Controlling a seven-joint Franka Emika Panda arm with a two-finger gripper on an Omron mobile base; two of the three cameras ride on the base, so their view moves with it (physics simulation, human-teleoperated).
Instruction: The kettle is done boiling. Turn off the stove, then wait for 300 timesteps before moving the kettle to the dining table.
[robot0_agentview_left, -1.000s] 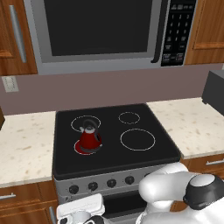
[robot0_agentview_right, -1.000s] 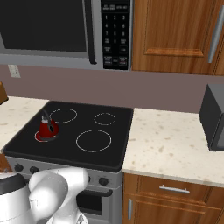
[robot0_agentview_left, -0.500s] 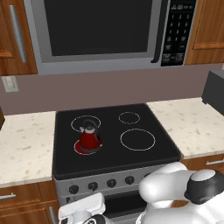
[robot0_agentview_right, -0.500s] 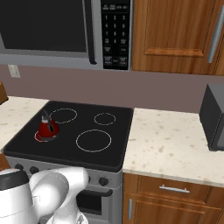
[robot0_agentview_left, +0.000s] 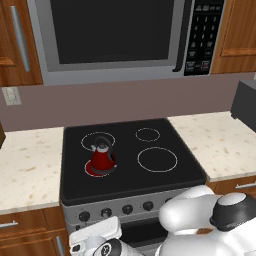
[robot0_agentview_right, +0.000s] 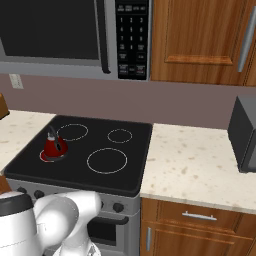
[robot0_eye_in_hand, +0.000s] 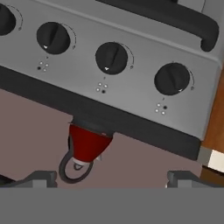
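The small red kettle (robot0_agentview_left: 101, 159) stands upright on the front left burner of the black stove (robot0_agentview_left: 130, 172), and the ring under it glows red. From the other side the kettle (robot0_agentview_right: 53, 146) is on the stove (robot0_agentview_right: 100, 140) too. The hand view is rolled upside down: the kettle (robot0_eye_in_hand: 87, 142) hangs below the stove's steel front (robot0_eye_in_hand: 131, 100). My gripper (robot0_eye_in_hand: 111, 179) is open and empty, a short way in front of the row of dark knobs (robot0_eye_in_hand: 111, 57). The dining table is out of view.
A steel microwave (robot0_agentview_left: 110, 35) hangs above the stove. Speckled counters (robot0_agentview_left: 25, 170) (robot0_agentview_right: 200, 165) flank it, with a dark boxy appliance (robot0_agentview_right: 245, 132) on the right one. The oven door handle (robot0_eye_in_hand: 175, 17) runs beside the knobs. Wooden cabinets (robot0_agentview_right: 200, 215) sit below.
The arm's white links have shifted very slightly low in front of the stove. The kettle has not moved and the jaws stay open.
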